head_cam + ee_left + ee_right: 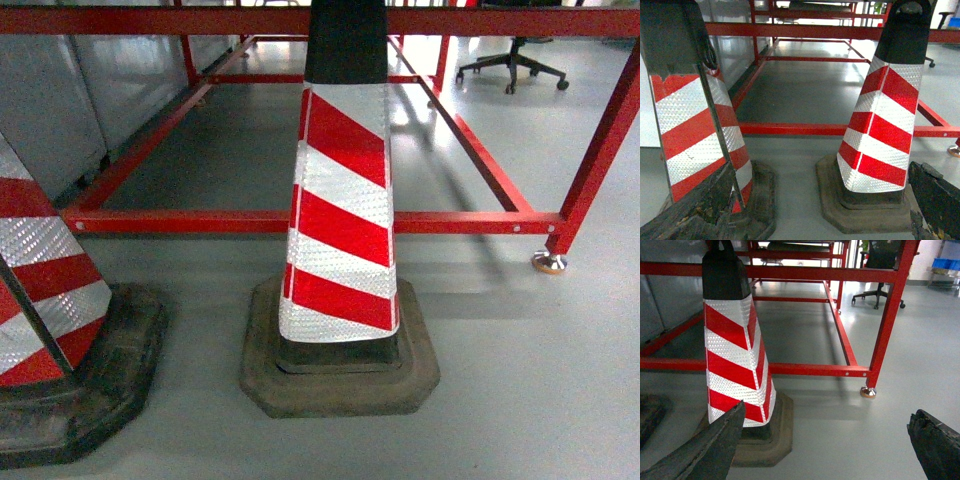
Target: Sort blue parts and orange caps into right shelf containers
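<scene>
Head view first: a red-and-white striped reflective traffic cone on a dark rubber base (340, 250) stands on the grey floor (530, 380), a second striped cone (45, 300) at the left edge, and a red metal frame (300, 221) runs behind them. No gripper, blue part, orange cap or blue crate shows.

Left wrist view: the left gripper (810, 210) hangs with its dark fingers spread wide, nothing between them, facing both cones.

Right wrist view: the right gripper (825, 445) is likewise parted and bare, near one cone; a black office chair (879, 270) stands beyond the frame, and something blue (946, 263), too small to identify, sits far right.

Sorting has apparently not begun; the robot is standing still, and next it must find the parts and shelf.
</scene>
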{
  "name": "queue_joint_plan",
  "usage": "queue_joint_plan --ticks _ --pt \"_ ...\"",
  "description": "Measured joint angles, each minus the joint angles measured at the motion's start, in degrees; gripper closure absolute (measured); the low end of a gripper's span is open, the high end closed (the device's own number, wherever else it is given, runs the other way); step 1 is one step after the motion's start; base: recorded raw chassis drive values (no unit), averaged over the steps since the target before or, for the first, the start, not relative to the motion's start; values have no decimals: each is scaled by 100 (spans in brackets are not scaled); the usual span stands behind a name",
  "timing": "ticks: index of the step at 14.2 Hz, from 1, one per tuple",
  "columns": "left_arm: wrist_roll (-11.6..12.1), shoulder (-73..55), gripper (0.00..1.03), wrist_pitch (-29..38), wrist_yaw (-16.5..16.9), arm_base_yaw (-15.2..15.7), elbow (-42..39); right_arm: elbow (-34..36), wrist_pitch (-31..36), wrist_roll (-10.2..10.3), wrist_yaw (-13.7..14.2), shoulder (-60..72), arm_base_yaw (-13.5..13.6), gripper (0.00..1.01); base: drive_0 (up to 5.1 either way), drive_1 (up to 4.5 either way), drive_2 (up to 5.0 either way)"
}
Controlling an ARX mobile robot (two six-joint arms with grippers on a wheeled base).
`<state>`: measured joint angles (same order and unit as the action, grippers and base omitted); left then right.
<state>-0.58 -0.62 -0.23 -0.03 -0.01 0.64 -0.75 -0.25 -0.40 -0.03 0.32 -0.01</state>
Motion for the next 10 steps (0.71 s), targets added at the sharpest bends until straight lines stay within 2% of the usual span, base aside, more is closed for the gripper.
queue_joint_plan --ticks 10 --pt "0 0 5 0 0 0 0 0 0 0 0 0 0 3 0 0 0"
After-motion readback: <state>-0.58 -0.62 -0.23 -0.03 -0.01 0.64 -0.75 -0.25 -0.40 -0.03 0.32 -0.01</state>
